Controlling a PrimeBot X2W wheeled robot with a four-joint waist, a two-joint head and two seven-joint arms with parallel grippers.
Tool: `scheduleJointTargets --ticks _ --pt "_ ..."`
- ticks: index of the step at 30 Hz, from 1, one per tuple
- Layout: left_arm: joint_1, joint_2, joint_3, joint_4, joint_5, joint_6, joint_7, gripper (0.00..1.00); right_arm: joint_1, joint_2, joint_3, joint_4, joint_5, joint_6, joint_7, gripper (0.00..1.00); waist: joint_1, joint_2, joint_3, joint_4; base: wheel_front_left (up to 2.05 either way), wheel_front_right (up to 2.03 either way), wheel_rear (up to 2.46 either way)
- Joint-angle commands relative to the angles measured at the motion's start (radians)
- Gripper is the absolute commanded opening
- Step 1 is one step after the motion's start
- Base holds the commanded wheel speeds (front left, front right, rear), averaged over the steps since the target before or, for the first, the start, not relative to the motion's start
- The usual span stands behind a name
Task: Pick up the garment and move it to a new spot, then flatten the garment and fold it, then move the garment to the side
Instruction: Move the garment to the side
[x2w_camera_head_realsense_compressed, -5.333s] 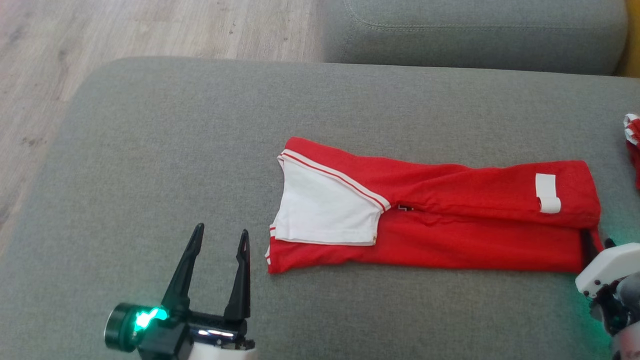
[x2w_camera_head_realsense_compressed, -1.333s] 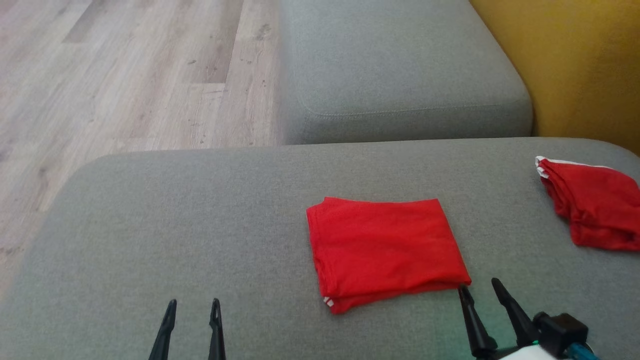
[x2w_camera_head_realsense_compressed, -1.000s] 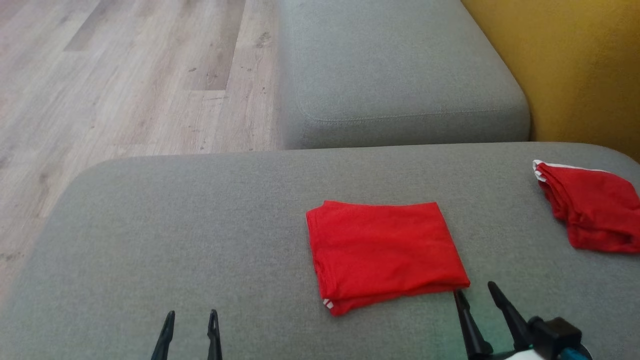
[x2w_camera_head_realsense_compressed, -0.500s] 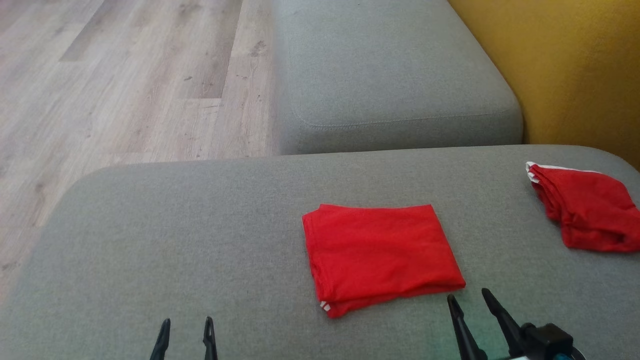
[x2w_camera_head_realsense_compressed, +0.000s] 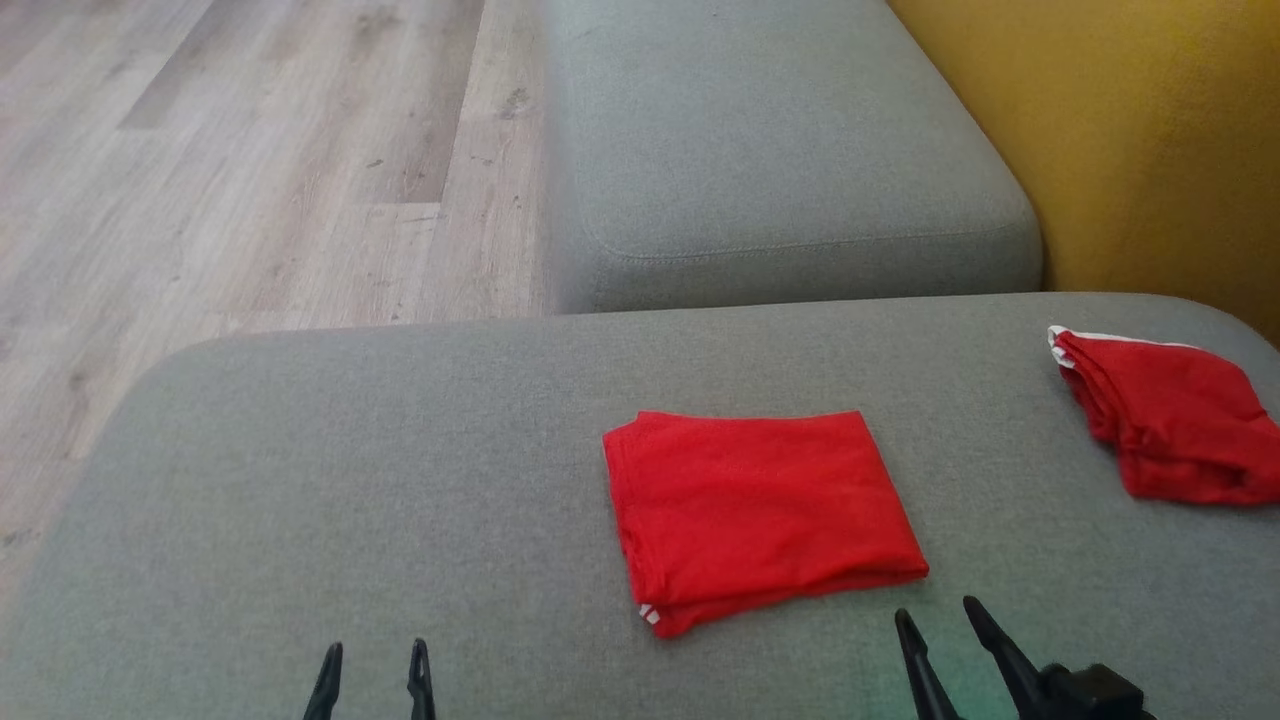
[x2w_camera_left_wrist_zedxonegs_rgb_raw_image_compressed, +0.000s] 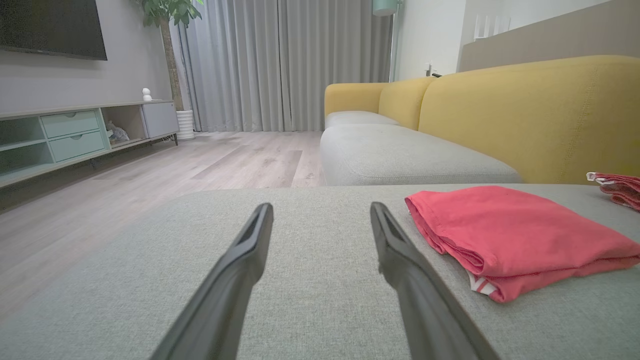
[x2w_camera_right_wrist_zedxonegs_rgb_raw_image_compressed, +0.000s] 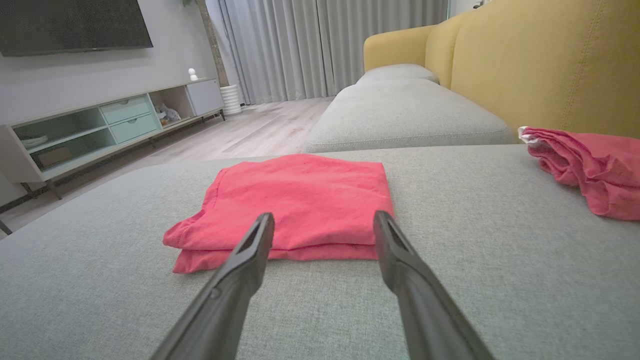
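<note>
The garment is lying folded into a flat red rectangle, a little right of centre in the lower half of the head view, on the grey sofa seat. Its layered edges are showing along the near side, and a sliver of white trim is peeking out at the lower left corner. It is looking thin, soft and light, so it would probably sag and come unfolded if lifted by a single layer. It should not be slipping much on the woven upholstery. The safest hold is probably a pinch through the whole stack at the near edge, ideally at both near corners, or a slide along the seat instead of a lift.

The right end effector is hovering just below the garment's lower right corner, fingers spread apart and holding nothing. In the right wrist view they are framing the near edge of the stack. The left end effector is sitting at the lower left, well apart from the garment, likewise spread and empty. A second red garment is lying bunched at the right edge, near the yellow backrest.
</note>
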Motion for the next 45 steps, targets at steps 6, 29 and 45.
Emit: scheduleJointTargets --ticks 6,29,45 --pt "-0.033 -0.008 0.024 -0.025 0.011 -0.002 -0.008 1.00 -0.039 -0.005 0.022 -0.019 -0.013 -0.001 -0.012 1.00 0.0000 -0.0001 0.009 0.003 0.00 0.00 0.00" --pt "-0.065 -0.008 -0.023 -0.038 0.013 -0.023 -0.008 1.00 -0.404 -0.023 -0.025 0.332 0.030 -0.001 0.053 1.00 0.0000 -0.0001 0.124 0.040 0.00 0.00 0.00" --pt "-0.103 -0.008 -0.049 -0.021 0.031 -0.052 -0.008 1.00 -0.667 -0.013 -0.135 0.709 -0.045 -0.001 0.111 1.00 0.0000 -0.0001 0.189 0.094 0.00 0.00 0.00"
